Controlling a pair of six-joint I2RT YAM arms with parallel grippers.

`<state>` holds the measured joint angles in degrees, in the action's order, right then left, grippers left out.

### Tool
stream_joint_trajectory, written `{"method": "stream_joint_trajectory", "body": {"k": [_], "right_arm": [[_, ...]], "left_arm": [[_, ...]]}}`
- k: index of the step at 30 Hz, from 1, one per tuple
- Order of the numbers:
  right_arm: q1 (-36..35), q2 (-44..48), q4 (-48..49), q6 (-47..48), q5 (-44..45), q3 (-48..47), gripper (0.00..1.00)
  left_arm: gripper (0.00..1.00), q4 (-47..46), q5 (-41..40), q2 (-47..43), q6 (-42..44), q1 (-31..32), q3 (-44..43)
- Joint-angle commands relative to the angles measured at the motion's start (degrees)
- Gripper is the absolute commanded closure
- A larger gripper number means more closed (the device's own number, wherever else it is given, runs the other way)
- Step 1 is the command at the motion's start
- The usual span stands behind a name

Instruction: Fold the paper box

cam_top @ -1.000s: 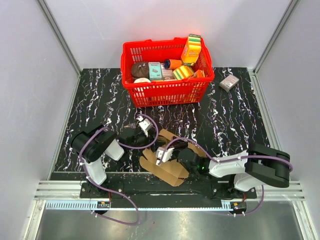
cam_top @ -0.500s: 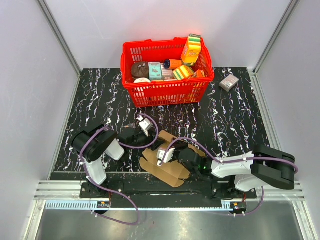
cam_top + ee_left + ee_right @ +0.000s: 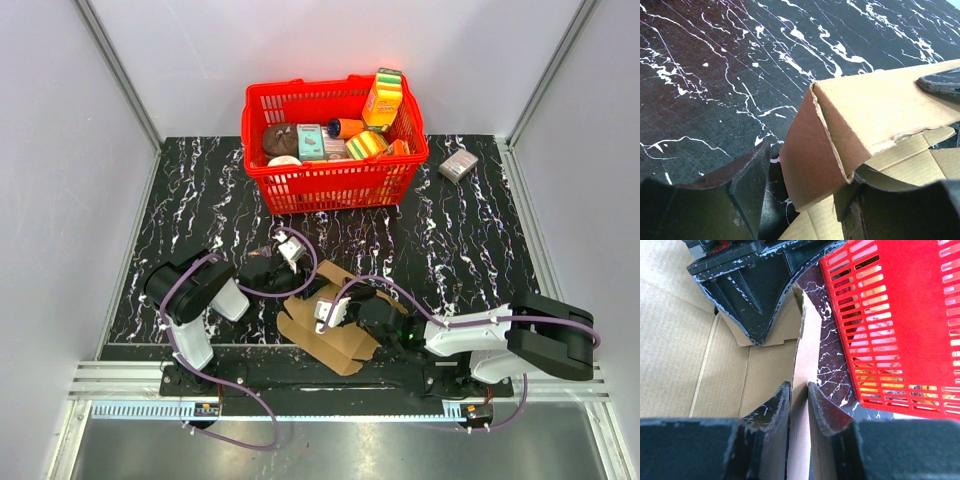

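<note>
Right gripper pinches a thin wall of the corrugated paper box; left gripper, half-open, straddles its creased corner.

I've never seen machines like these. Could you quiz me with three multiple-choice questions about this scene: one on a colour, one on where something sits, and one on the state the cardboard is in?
1. The basket is:
A) blue
B) green
C) red

2. The small grey-pink box sits:
A) inside the basket
B) on the table, to the right of the basket
C) on the brown cardboard sheet

3. The brown cardboard sheet:
A) has a flap raised between the fingers of the right gripper
B) lies wholly flat
C) is a closed carton

Answers:
1 C, since its mesh walls are red.
2 B, since it lies on the marbled top, apart from the basket's right end.
3 A, since the right wrist view shows an upright flap between the two fingers.
</note>
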<state>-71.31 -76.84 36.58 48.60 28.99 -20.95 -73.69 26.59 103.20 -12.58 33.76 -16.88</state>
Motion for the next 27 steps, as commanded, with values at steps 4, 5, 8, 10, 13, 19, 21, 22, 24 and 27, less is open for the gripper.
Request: {"method": "stream_joint_trajectory", "body": {"k": [4,5,8,10,13,19,21,22,24,27], "right_arm": [[-1.3,0.7,-2.6,-1.9,-2.9,0.1,0.74],[-1.4,0.7,-2.8,-1.9,-3.2,-0.1,0.74],[-1.5,0.8,-3.5,-2.5,-3.9,-0.1,0.74],[-1.4,0.7,-3.4,-3.1,-4.1,-0.2,0.74],[-1.5,0.8,-3.8,-3.4,-4.9,-0.3,0.73],[-1.4,0.3,-3.3,-4.0,-5.1,-0.3,0.74],[-1.5,0.0,-2.9,-4.2,-5.1,-0.2,0.73],[-1.6,0.1,-2.8,-4.2,-5.2,-0.2,0.73],[-1.6,-0.2,-2.5,-4.4,-5.1,-0.3,0.73],[-1.5,-0.3,-2.4,-4.6,-5.2,-0.3,0.73]], "left_arm": [[0.51,-18.1,-1.6,-0.7,-0.8,-0.1,0.2],[0.51,-18.2,-1.9,-0.6,-0.8,0.0,0.2],[0.54,-18.8,-3.1,-0.4,-1.0,0.3,0.4],[0.56,-19.6,-4.1,-0.2,-1.2,0.8,0.5],[0.6,-20.6,-6.7,0.2,-1.1,1.8,1.0],[0.7,-20.7,-13.9,-0.3,1.5,5.3,2.3],[0.73,-20.8,-16.7,-0.7,2.1,6.5,2.7],[0.75,-21.1,-17.5,-0.7,2.7,6.9,2.8],[0.78,-21.1,-20.2,-0.8,3.2,8.2,3.1],[0.81,-21.2,-22.1,-0.8,4.3,9.4,2.8]]}}
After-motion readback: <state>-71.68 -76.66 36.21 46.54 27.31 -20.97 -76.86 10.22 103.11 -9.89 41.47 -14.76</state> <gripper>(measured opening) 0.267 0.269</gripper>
